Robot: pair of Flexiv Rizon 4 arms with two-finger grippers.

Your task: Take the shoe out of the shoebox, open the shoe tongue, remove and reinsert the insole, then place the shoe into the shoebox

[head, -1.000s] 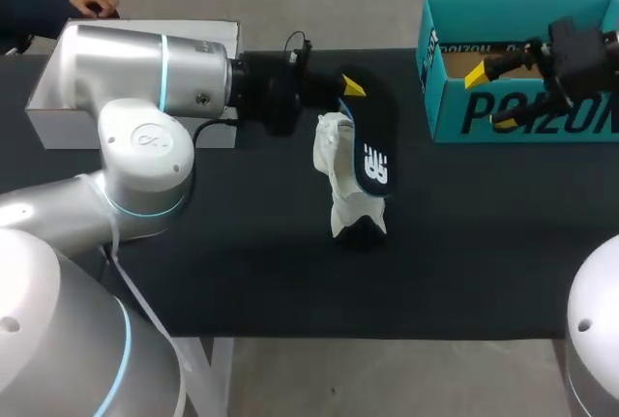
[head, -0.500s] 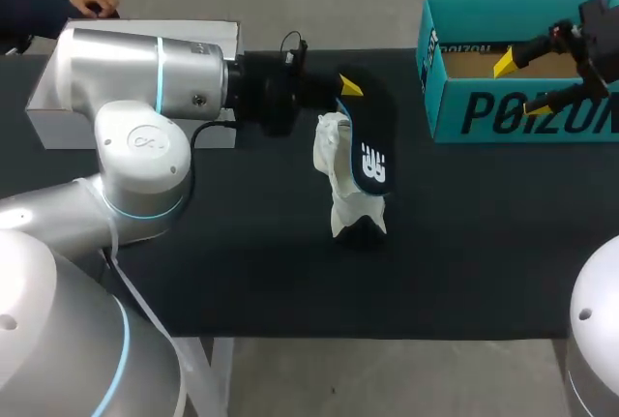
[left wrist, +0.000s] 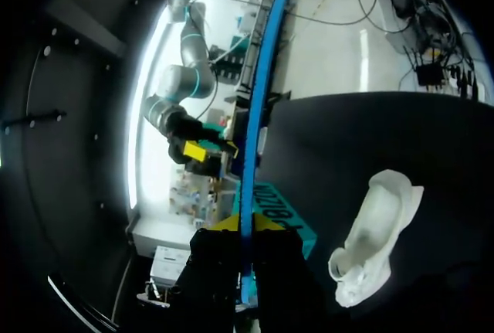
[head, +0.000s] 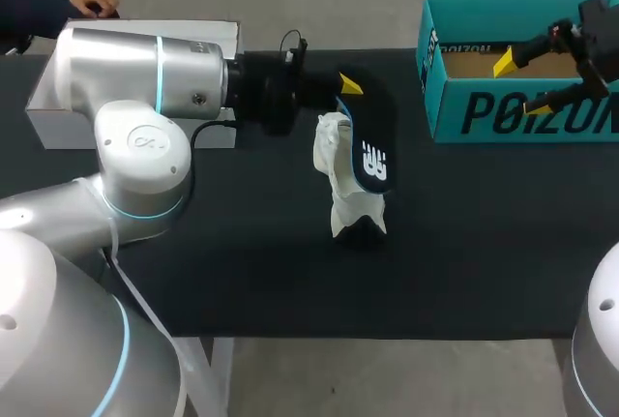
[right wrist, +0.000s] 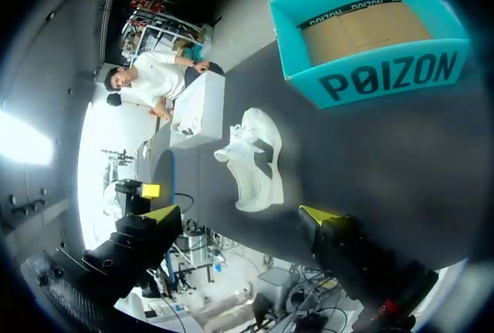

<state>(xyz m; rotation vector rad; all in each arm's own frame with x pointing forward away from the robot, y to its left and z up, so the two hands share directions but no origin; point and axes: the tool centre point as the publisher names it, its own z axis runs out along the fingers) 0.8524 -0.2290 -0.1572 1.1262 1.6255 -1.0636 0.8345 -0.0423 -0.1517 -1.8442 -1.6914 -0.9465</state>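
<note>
Matt black cloth over the counter (head: pixel 484 243), soft white fabric shoe (head: pixel 348 199), smooth dark insole (head: pixel 373 141), matt teal cardboard shoebox (head: pixel 503 112), glossy silver left arm (head: pixel 126 69).

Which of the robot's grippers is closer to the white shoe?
Left. The left gripper holds the insole right beside the shoe; the right gripper hangs open by the shoebox, well away.

So the left gripper (head: pixel 346 90) has the insole (head: pixel 372 141) pinched between its fingers, sticking straight out ahead of it. The shoe (head: pixel 346 190) sits on the table (head: pixel 484 233) right beside that, just under the insole's far end. Further ahead, well apart, is the shoebox (head: pixel 445 107), with the right gripper (head: pixel 520 85) over its front wall. Back behind the left gripper there's another box (head: pixel 44 112), partly hidden by the arm.
</note>
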